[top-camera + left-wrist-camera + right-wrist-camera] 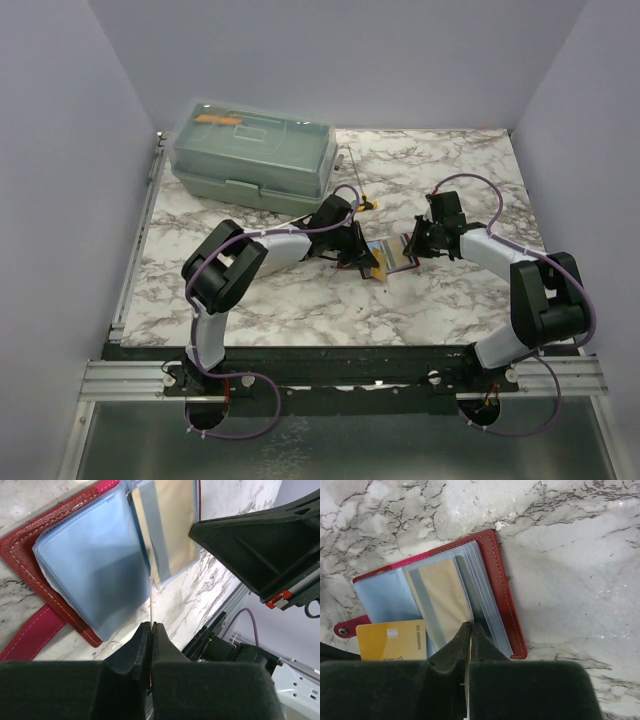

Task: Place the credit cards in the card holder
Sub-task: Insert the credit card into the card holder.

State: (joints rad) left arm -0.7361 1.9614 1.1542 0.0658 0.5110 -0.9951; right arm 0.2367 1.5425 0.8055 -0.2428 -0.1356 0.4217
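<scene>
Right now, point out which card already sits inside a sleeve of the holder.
The pale tan card with the grey stripe, behind clear plastic in the red card holder. The brighter yellow numbered card is outside the sleeves.

Toolbox (252, 155) back-left; bare marble (450, 310) front-right

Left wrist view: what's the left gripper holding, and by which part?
The left gripper is shut on the near edge of a thin, pale, flat sheet seen edge-on; whether it is a credit card cannot be told.

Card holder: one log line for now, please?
card holder open on table | left tool shut on thin sheet | right tool shut over sleeves
</scene>
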